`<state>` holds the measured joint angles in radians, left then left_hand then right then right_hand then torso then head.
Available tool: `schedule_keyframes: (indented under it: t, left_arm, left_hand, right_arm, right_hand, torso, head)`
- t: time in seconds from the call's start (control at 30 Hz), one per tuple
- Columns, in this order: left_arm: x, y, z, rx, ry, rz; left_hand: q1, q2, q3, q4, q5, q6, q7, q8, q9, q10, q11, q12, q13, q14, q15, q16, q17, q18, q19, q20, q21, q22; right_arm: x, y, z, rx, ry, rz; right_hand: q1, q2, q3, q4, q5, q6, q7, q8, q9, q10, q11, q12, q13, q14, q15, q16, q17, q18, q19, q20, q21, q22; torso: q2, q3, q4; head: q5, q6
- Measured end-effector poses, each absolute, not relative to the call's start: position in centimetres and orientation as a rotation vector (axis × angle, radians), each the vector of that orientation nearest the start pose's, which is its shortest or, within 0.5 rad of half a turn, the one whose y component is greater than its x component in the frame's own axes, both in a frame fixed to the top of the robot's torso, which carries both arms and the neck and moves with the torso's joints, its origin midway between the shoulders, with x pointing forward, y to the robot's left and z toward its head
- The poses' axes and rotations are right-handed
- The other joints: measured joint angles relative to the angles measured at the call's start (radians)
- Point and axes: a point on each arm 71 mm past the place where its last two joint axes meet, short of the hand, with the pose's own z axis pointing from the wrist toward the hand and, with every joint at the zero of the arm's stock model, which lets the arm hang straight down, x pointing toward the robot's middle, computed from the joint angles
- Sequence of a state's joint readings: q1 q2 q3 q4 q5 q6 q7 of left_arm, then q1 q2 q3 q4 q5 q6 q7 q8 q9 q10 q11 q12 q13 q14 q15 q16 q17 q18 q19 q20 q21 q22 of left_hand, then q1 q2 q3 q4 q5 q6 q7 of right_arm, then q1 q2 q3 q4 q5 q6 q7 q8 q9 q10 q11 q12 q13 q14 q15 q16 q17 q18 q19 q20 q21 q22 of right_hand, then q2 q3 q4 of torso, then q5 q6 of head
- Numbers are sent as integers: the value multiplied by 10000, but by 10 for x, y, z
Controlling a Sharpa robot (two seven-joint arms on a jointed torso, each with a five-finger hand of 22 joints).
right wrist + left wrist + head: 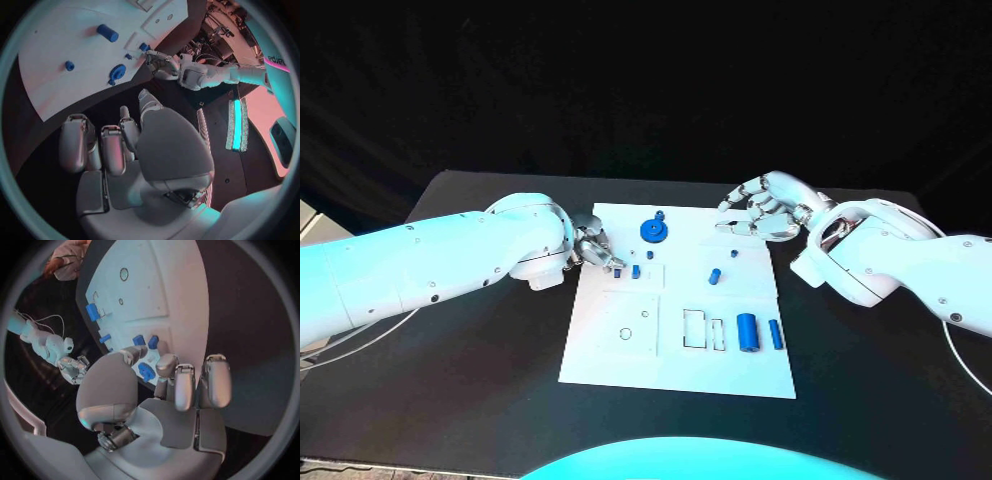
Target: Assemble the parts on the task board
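The white task board (678,352) lies in the middle of the table. My left hand (593,246) is low over its far left part and holds nothing, its fingertips just beside a small blue part (145,371). Two more small blue parts (139,340) sit just past the fingertips. A blue round disc (653,230) stands near the board's far edge, also in the right wrist view (117,73). A short blue peg (715,276) lies mid-board, and two blue cylinders (747,332) lie near the right edge. My right hand (764,210) hovers at the far right corner with its fingers curled in on nothing.
The board has a round hole (626,333) in a raised square and narrow rectangular slots (694,329) beside the cylinders. The black table (473,380) stretches out on both sides of the board. My left hand (164,65) shows beyond the disc in the right wrist view.
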<state>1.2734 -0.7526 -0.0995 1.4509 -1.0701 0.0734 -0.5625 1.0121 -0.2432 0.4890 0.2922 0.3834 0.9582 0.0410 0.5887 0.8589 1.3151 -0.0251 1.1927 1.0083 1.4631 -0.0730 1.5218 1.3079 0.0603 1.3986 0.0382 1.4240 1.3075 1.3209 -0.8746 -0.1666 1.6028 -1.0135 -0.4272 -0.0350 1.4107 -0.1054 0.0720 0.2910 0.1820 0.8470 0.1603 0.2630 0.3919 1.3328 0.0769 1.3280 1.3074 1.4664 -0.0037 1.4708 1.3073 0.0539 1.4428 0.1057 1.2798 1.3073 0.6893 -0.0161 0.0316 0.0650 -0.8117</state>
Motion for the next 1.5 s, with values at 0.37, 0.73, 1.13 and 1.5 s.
schedule_keyframes:
  t: [0.37,0.73,1.13,1.5]
  left_arm:
    - [499,200,-196,-2696,22077,-4150]
    - [502,190,-183,-3448,20407,-6657]
    - [501,162,-179,-672,17828,-7765]
    - [501,140,-190,1848,17143,-7389]
  left_hand:
    - [-283,113,-609,8,-58,-180,133,-42,-25,-268,69,-217,-372,0,0,-51,-1,0,-214,0,-247,-9]
    - [2557,12,-1409,-45,-64,-2778,1275,-1247,-1386,-4746,1243,-3423,-4088,-3003,1072,-4258,-4465,1098,-4906,996,-5350,-5175]
    - [4317,-229,-1221,-119,-122,-2513,1298,-1082,-2322,-4797,1271,-3828,-5147,-2707,1110,-3576,-4069,1095,-4762,1051,-5745,-5445]
    - [4986,-333,-1039,-135,-200,-2206,1267,-1247,-3429,-5133,1310,-5254,-6618,-3997,1148,-4726,-5884,1095,-5073,1067,-5886,-5369]
  right_arm:
    - [477,-200,-166,1865,16808,8761]
    - [478,-201,-167,1897,16804,8703]
    - [479,-202,-167,1911,16794,8669]
    - [479,-201,-168,1895,16812,8704]
  right_hand:
    - [0,0,0,0,0,0,0,0,0,0,0,0,0,0,0,0,8,0,0,0,0,8]
    - [0,0,0,0,0,-50,-4,0,-9,0,0,0,0,0,0,0,7,0,0,0,-51,7]
    - [0,0,29,-29,0,-62,-10,0,-12,0,0,0,0,0,0,0,5,0,0,0,-51,5]
    - [0,0,29,-29,0,-62,-10,10,-11,0,0,0,-1,0,0,0,4,0,0,0,-50,4]
  torso:
    - [-3,10,-2]
    - [-3,13,6]
    - [6,0,7]
    - [12,-1,-6]
  head:
    - [-8,52]
    - [-85,159]
    - [-148,266]
    - [-175,310]
